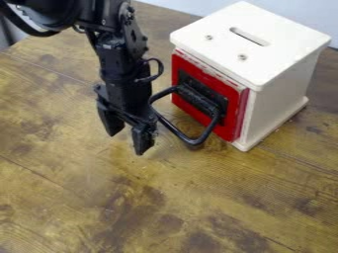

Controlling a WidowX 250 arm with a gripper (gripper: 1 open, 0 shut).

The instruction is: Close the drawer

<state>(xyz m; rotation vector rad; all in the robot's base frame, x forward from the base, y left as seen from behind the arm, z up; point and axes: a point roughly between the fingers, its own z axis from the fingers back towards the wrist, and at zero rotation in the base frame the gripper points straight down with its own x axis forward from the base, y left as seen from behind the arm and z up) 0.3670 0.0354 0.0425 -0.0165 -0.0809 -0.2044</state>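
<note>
wooden table (79,208); arm upright, tool (126,134) open, pointing down beside drawer (205,95) handle.

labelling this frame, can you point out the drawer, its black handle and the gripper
drawer (232,99), camera view, on its red front face
black handle (199,136), camera view, on the loop's outer corner
gripper (126,133), camera view, midway between the fingertips
</note>
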